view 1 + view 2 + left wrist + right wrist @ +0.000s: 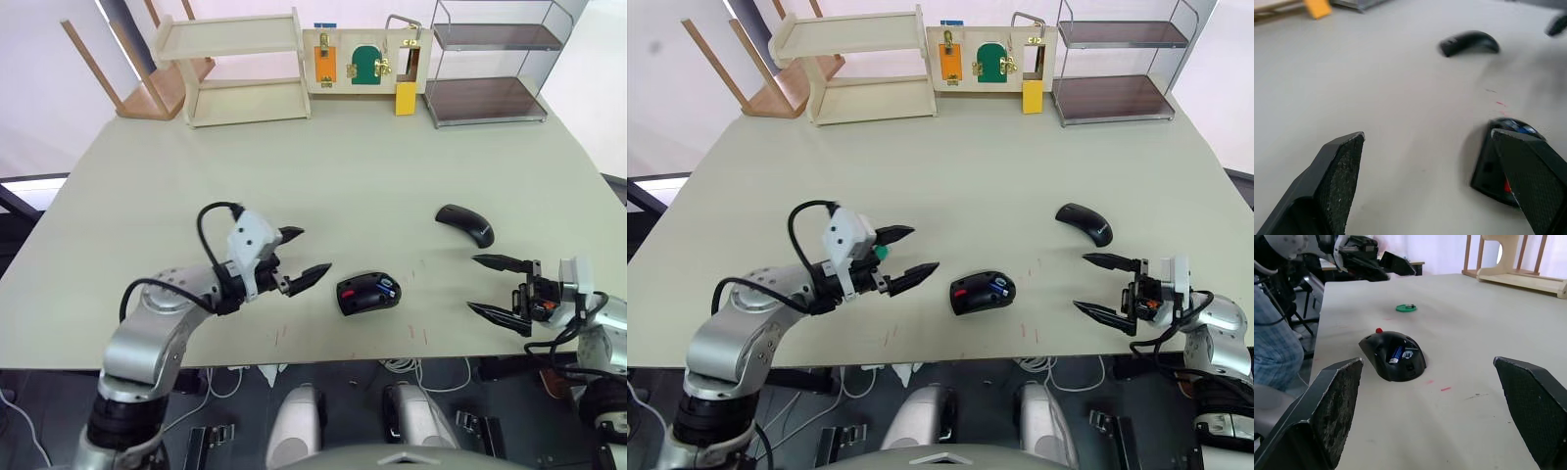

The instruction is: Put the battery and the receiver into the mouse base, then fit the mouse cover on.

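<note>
The mouse base [367,292] lies open near the table's front edge, between my two grippers. The blue battery [1397,354] lies inside it. The glossy black mouse cover [466,223] rests on the table behind and to the right of the base. A tiny grey piece that looks like the receiver [1410,307] sits on a green disc [880,253] under my left gripper. My left gripper [312,251] hovers open just left of the base, holding nothing. My right gripper [473,283] stands open to the right of the base, also holding nothing.
A wooden shelf [240,69], a board with latches [364,59] and a wire rack [490,64] line the table's far edge. A person in blue checked cloth [1273,347] stands beside the table. Small red marks [1444,388] dot the tabletop near the base.
</note>
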Robot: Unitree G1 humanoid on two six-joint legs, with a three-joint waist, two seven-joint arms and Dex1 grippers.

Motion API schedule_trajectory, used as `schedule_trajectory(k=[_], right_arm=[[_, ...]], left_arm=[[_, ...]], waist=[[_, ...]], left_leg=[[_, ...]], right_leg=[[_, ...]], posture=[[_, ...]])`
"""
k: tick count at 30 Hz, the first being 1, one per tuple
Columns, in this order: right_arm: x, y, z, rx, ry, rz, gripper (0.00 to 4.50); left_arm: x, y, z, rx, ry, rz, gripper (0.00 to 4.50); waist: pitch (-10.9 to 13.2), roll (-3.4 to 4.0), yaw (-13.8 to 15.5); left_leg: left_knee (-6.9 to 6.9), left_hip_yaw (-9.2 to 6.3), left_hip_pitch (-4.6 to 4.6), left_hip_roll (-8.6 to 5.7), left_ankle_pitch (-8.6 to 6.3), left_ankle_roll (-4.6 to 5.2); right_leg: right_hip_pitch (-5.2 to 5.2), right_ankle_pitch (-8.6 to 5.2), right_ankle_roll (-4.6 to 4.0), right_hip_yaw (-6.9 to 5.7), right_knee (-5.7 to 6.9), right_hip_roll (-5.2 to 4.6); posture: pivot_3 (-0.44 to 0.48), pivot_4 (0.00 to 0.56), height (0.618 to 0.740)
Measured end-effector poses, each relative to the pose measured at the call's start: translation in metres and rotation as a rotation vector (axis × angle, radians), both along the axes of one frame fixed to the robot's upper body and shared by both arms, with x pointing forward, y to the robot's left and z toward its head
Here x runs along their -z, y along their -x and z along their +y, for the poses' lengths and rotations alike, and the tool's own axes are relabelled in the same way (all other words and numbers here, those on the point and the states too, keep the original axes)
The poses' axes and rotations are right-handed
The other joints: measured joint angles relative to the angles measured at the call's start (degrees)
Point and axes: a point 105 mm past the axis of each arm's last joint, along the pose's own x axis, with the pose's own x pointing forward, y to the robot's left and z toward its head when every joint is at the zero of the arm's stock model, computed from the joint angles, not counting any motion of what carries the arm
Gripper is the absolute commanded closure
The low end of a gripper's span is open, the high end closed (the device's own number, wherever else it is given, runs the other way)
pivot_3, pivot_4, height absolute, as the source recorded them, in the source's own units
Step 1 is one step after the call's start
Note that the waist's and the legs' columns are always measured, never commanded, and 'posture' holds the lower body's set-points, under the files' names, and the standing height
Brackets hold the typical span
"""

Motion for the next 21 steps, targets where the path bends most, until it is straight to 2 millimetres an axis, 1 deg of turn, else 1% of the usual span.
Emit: schedule_trajectory(k=[3,7,9,12,15,17,18,19,21], right_arm=[[-0.001,0.000,-0.002,0.005,0.001,-0.008,0.00],[0.000,0.000,-0.003,0.009,0.002,-0.012,0.00],[0.000,0.001,-0.003,0.009,0.002,-0.010,0.00],[0.000,0.001,-0.003,0.009,0.002,-0.011,0.00],[0.000,0.001,-0.003,0.009,0.003,-0.015,0.00],[0.000,0.001,-0.003,0.010,0.003,-0.016,0.00],[0.000,0.001,-0.003,0.010,0.003,-0.017,0.00],[0.000,0.001,-0.003,0.009,0.003,-0.017,0.00],[0.000,0.001,-0.003,0.009,0.003,-0.018,0.00]], left_arm=[[0.011,0.000,0.010,-0.118,0.010,-0.009,0.07],[0.033,0.006,0.037,-0.377,0.027,-0.004,0.07],[0.042,0.008,0.045,-0.473,0.018,0.014,0.07],[0.043,0.006,0.050,-0.534,0.030,0.013,0.07],[0.040,0.002,0.051,-0.559,0.024,0.007,0.07],[0.037,-0.001,0.051,-0.560,0.024,-0.003,0.60],[0.035,-0.002,0.051,-0.560,0.027,-0.007,0.77],[0.034,-0.004,0.051,-0.560,0.030,-0.009,1.21],[0.029,-0.009,0.059,-0.579,0.010,-0.015,2.10]], waist=[[0.00,0.00,-0.03],[0.00,0.01,-0.12],[0.01,-0.01,0.05],[0.01,-0.02,0.22],[0.01,-0.02,0.02],[0.01,-0.02,-0.02],[0.01,-0.02,-0.02],[0.01,-0.02,-0.02],[0.01,-0.02,-0.05]], left_leg=[[0.00,0.00,0.01,0.00,0.00,0.00],[-0.01,0.00,0.04,0.01,0.00,0.00],[0.02,-0.02,0.03,0.01,0.00,0.00],[0.13,-0.01,0.03,0.00,0.00,0.00],[0.17,-0.01,0.03,0.01,0.00,0.00],[0.17,-0.02,0.02,0.01,0.00,0.00],[0.17,-0.02,0.02,0.01,0.00,0.00],[0.17,-0.02,0.02,0.01,0.00,0.00],[0.17,-0.02,0.03,0.01,0.00,0.00]], right_leg=[[0.00,0.00,-0.01,0.00,0.01,0.01],[0.00,0.00,-0.01,0.01,0.02,0.01],[0.00,0.00,-0.01,-0.02,0.04,0.01],[0.01,0.00,0.00,-0.03,0.12,0.00],[0.01,0.00,0.00,-0.02,0.14,0.01],[0.00,0.00,0.00,-0.03,0.14,0.03],[0.00,0.00,0.00,-0.03,0.15,0.03],[0.00,0.00,0.00,-0.03,0.15,0.03],[0.00,0.00,0.00,-0.03,0.17,0.03]], posture=[[0.000,0.150,0.740],[0.000,0.150,0.740],[0.000,0.150,0.740],[0.000,0.150,0.740],[0.000,0.150,0.740],[0.000,0.150,0.740],[0.000,0.150,0.740],[0.000,0.150,0.740],[0.000,0.150,0.740]])
